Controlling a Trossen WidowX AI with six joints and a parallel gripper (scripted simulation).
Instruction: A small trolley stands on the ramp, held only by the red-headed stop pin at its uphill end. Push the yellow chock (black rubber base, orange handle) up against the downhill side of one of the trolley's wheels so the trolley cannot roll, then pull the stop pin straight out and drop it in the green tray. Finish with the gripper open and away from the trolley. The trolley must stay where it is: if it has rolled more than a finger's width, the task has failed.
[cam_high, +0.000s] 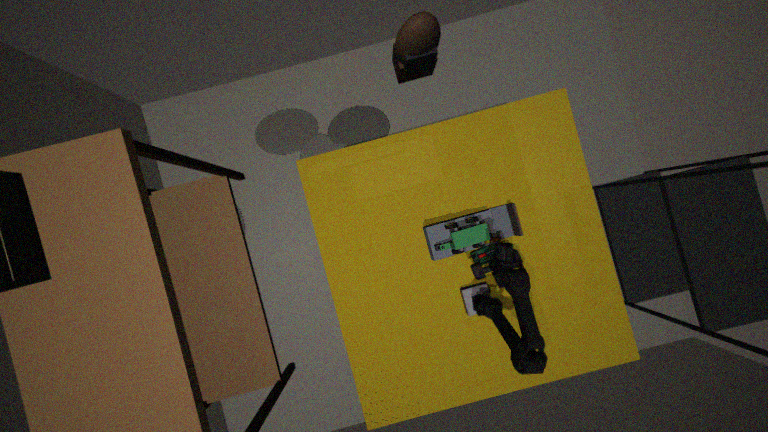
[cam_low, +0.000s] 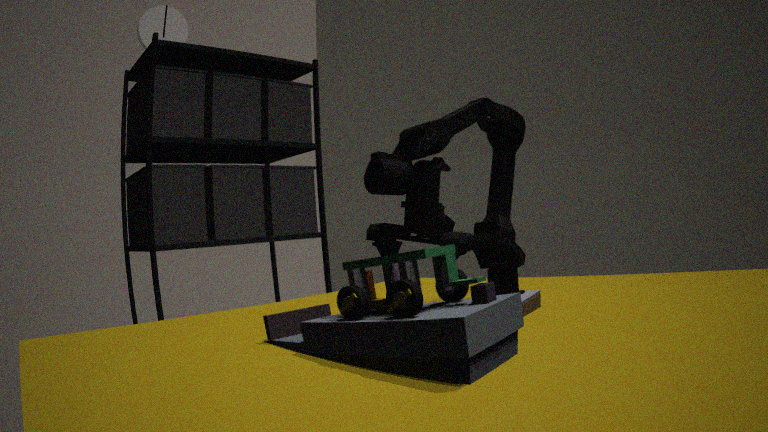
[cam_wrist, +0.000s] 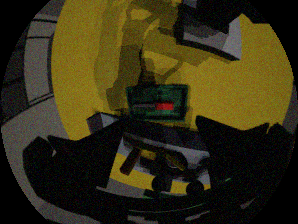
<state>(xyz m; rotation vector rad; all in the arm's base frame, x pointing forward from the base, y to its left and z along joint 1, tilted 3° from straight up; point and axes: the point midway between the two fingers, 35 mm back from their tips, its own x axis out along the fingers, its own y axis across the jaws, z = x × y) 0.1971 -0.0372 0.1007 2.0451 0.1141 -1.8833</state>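
Observation:
The green trolley stands on the grey ramp. The stop pin lies flat in the green tray, red head and grey shaft both visible. My gripper is wide open and empty, above the tray and close beside the trolley. The chock's orange handle stands on the ramp at the trolley's near-side wheels, towards the downhill end. Its black base is too dark to tell whether it touches a wheel.
A low end board closes the ramp's downhill end. A small dark block stands at the uphill end, by the trolley's tongue. A pale block lies near the arm, beyond the tray from the ramp.

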